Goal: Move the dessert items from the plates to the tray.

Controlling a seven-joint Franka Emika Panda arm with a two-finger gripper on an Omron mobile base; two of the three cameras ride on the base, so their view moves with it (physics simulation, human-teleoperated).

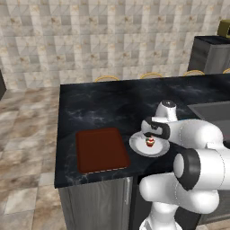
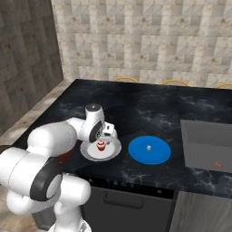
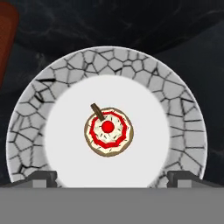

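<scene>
Fingertips (image 3: 43, 178) of the gripper (image 3: 112, 179) stand wide apart at the bottom of the hand view, one at either side, with nothing between them; the jaws are open and hold nothing. The cupcake (image 3: 108, 131) lies straight ahead of the gripper, centred between the two tips and clear of both (seen from above: a red dot in the middle, white frosting with a red ring, a dark stick leaning off its top). In the left base view the gripper (image 1: 152, 134) hangs just above the cupcake (image 1: 150, 142), not touching it as far as the pictures show; the right base view has the gripper (image 2: 107, 134) over the cupcake (image 2: 101, 146) in the same way.

The cupcake sits in the middle of the pale plate (image 3: 173, 100), whose broad rim carries a cracked grey pattern. That plate (image 1: 137, 144) rests near the front edge of the dark counter (image 1: 103, 103). Just to its left lies the reddish-brown tray (image 1: 101, 150), close beside the plate, nothing on it; a corner of the tray (image 3: 6, 35) shows at the upper left of the hand view.

To the right of the pale plate (image 2: 113, 152), a little apart, is the blue plate (image 2: 156, 156), with the small whitish block (image 2: 147, 147) near its centre. Farther right, a sink (image 2: 206, 145) is sunk into the counter (image 2: 145, 104).
</scene>
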